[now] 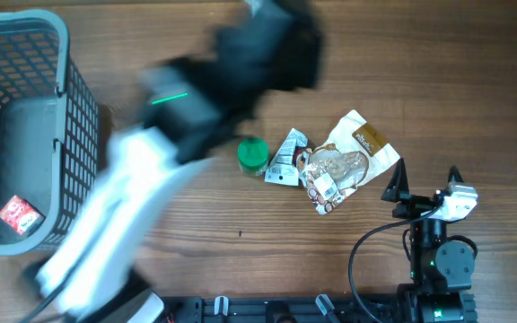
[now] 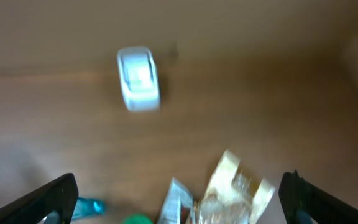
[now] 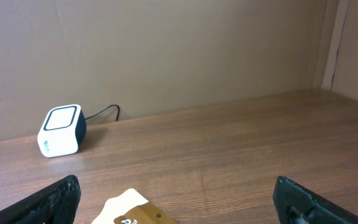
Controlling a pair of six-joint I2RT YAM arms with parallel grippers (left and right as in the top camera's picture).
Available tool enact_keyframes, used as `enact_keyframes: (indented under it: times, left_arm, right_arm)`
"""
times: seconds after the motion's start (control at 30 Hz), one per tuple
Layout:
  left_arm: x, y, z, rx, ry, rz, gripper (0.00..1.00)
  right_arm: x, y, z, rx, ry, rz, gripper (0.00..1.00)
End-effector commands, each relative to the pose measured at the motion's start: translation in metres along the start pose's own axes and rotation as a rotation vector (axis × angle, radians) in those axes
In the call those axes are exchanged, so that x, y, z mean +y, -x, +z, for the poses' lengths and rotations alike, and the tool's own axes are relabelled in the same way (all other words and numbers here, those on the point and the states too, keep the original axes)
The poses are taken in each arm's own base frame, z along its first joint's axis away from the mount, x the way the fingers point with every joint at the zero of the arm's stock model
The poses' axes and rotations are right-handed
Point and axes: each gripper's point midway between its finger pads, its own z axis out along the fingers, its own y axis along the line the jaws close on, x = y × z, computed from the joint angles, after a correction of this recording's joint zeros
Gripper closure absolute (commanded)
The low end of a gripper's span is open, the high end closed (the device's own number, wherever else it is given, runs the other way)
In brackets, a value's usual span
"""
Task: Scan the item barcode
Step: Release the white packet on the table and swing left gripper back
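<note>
Lying near the centre of the desk [image 1: 267,256], the large snack packet [image 1: 346,160] is crumpled, with its brown-and-white label end turned toward the far right. A small silver packet [image 1: 285,158] touches its left edge, and a green round object [image 1: 252,154] sits just beside that packet on the left. The scanner [image 3: 61,130], a white cube with a dark side panel and a black cable, stands on the desk close to the back wall, well apart from the packets. The left arm [image 1: 151,188] appears as a blurred white-and-black shape running from the near-left edge to the far middle of the overhead view. The left claw [image 2: 179,180] is spread wide with nothing between its fingers [image 2: 51,199]; its wrist view is blurred and looks down on the scanner ahead and the packets at the lower edge. The right claw [image 1: 426,179] is at the near right of the desk, just right of the large snack packet, also spread wide and empty; its wrist view shows the brown label corner low between the fingers [image 3: 309,199]. A grey basket [image 1: 61,108] occupies the left edge of the desk and contains a red packet [image 1: 18,213].
</note>
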Motion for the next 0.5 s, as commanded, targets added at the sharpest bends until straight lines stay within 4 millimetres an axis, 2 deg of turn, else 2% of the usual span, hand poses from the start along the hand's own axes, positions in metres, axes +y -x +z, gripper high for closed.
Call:
enact_keyframes:
  times: [0.0, 0.03, 0.07, 0.17, 0.3, 0.47]
  left_arm:
    - [0.091, 0.026, -0.058, -0.081, 0.139, -0.137, 0.00]
    - [0.131, 0.020, -0.069, -0.069, 0.245, -0.226, 0.00]
    - [0.155, 0.014, -0.076, -0.056, 0.311, -0.281, 0.00]
    - [0.252, -0.026, -0.109, 0.020, 0.617, -0.567, 0.00]
    - [0.309, -0.050, -0.119, 0.048, 0.756, -0.760, 0.00]
    - [0.357, -0.072, -0.110, 0.073, 0.876, -0.844, 0.00]
  right_arm:
    - [0.002, 0.001, 0.000, -0.006, 0.014, -0.016, 0.00]
    - [0.002, 0.001, 0.000, -0.006, 0.014, -0.016, 0.00]
    - [0.002, 0.001, 0.000, -0.006, 0.014, -0.016, 0.00]
    - [0.002, 0.001, 0.000, -0.006, 0.014, -0.016, 0.00]
    - [0.002, 0.001, 0.000, -0.006, 0.014, -0.016, 0.00]
    - [0.002, 0.001, 0.000, -0.006, 0.014, -0.016, 0.00]
